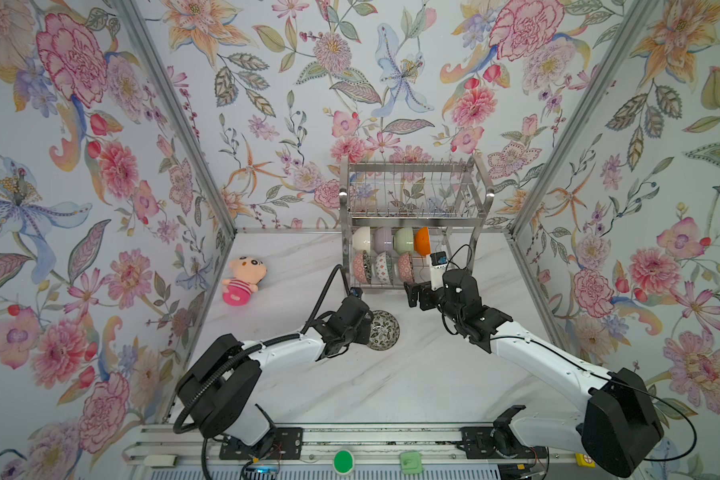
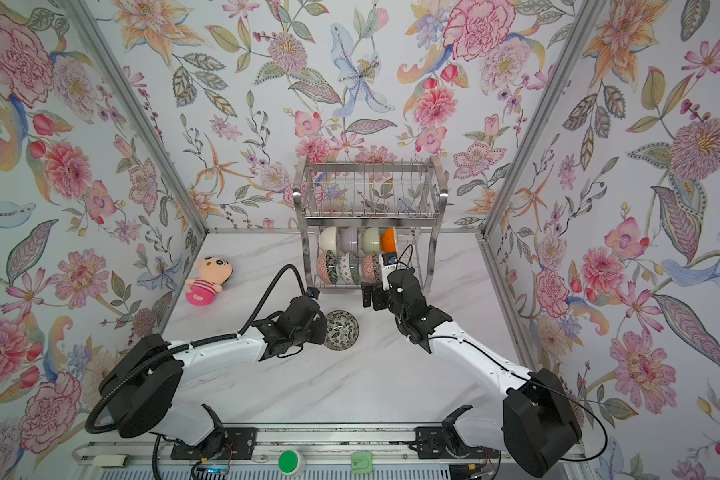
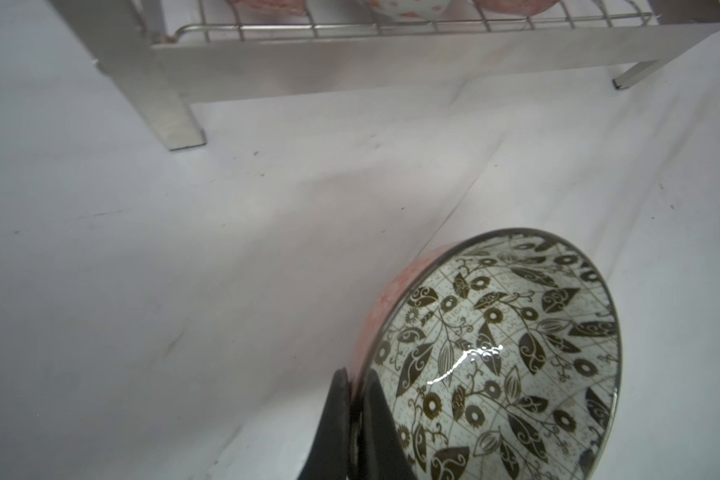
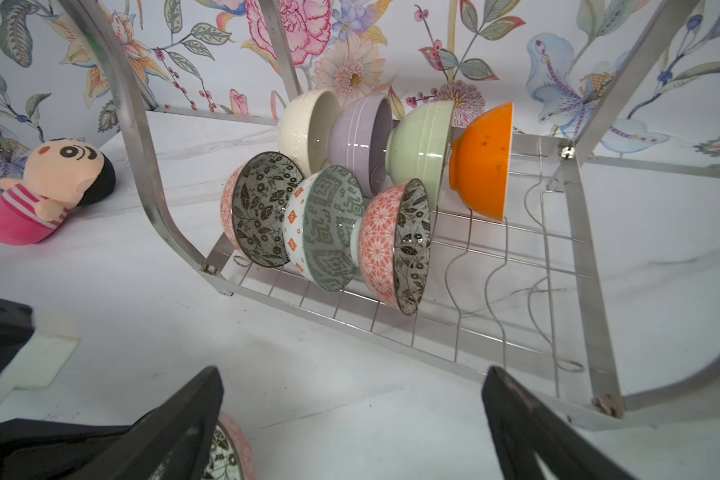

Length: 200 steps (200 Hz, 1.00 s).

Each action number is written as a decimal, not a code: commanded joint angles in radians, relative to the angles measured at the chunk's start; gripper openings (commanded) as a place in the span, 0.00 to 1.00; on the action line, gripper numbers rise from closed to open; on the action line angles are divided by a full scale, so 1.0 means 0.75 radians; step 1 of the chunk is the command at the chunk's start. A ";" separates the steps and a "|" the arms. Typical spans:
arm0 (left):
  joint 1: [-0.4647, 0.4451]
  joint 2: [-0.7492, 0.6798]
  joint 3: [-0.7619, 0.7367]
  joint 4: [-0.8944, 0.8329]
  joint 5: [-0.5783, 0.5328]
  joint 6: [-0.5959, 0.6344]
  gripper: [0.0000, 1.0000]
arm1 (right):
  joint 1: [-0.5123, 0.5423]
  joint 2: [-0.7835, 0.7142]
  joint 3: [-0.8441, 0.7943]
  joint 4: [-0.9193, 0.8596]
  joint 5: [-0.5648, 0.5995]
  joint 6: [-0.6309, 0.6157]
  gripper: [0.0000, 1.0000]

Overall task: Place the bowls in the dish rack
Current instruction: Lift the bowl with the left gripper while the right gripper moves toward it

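The marble tabletop (image 1: 391,374) carries the dish rack (image 1: 412,216) at its far edge, set against the back wall so that its open front faces both arms. Well off to one side of the rack lies a pink plush doll (image 1: 242,282), no part of the job and out of either arm's path. The rack's upper tier looks empty. On its lower tier four bowls stand on edge at the back: the cream bowl (image 4: 304,129), lilac bowl (image 4: 358,137), pale green bowl (image 4: 420,149) and orange bowl (image 4: 480,166), each leaning on its neighbour, as bowls are racked to drain. Ahead of them stands a front row of three patterned bowls (image 4: 329,228), likewise on edge. The wavy wire dividers in front of the orange bowl stand free, probably the slot meant for the last bowl (image 3: 495,353). That bowl sits just in front of the rack, tilted so its leaf-patterned inside shows. I cannot tell whether it is clear of the tabletop. The left claw (image 3: 356,395) is clamped on its rim, one finger inside and one outside, a hold that suits sliding it in edgewise. The right claw (image 4: 350,386) hovers before the rack's free end, jaws wide apart and holding nothing, perhaps ready to steady things.
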State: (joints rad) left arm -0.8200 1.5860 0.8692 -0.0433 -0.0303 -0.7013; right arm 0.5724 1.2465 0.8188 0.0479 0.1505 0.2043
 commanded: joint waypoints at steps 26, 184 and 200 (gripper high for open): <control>-0.083 0.213 0.268 0.007 0.010 0.051 0.00 | -0.105 -0.181 -0.128 -0.136 0.027 0.083 0.99; -0.142 0.425 0.517 -0.078 0.069 0.087 0.11 | -0.305 -0.354 -0.261 -0.172 -0.129 0.144 0.99; -0.142 0.428 0.509 -0.046 0.097 0.069 0.13 | -0.310 -0.348 -0.263 -0.173 -0.153 0.146 0.99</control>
State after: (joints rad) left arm -0.9207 1.8931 1.2121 -0.1112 0.0006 -0.6430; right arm 0.3485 1.0000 0.6384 -0.0689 0.0643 0.2970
